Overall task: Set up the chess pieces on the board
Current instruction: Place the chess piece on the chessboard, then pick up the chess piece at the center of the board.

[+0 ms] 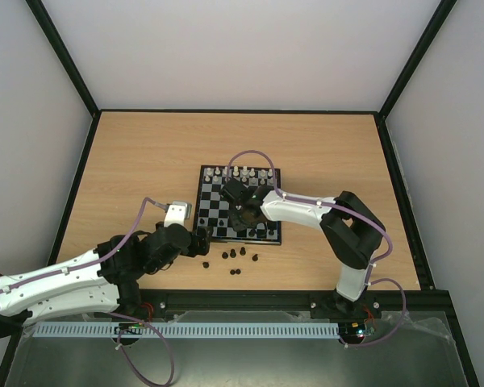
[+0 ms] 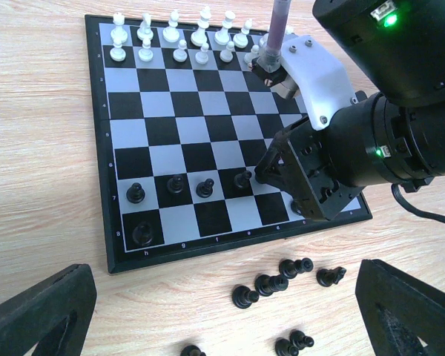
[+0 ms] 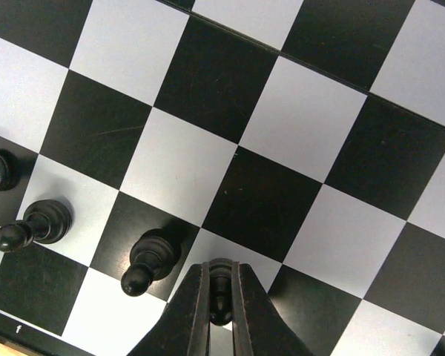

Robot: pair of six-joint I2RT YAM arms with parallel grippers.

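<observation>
Closest to the lens, the right gripper [image 3: 220,265] is clamping a black pawn [image 3: 220,304] between nearly closed fingers [image 3: 196,311] at the bottom centre of the right wrist frame, over the board [image 3: 304,126]. The left gripper [image 2: 222,271] is hanging spread wide and holding nothing. Its fingers [image 2: 37,315] are filling the lower corners of the left wrist frame, with loose black pieces [image 2: 271,282] lying on the table [image 2: 37,148] between them. Four other pawns [image 3: 148,263] are standing left of the held one. Border letters [image 2: 184,245] are seemingly reading h, g, f, e.
</observation>
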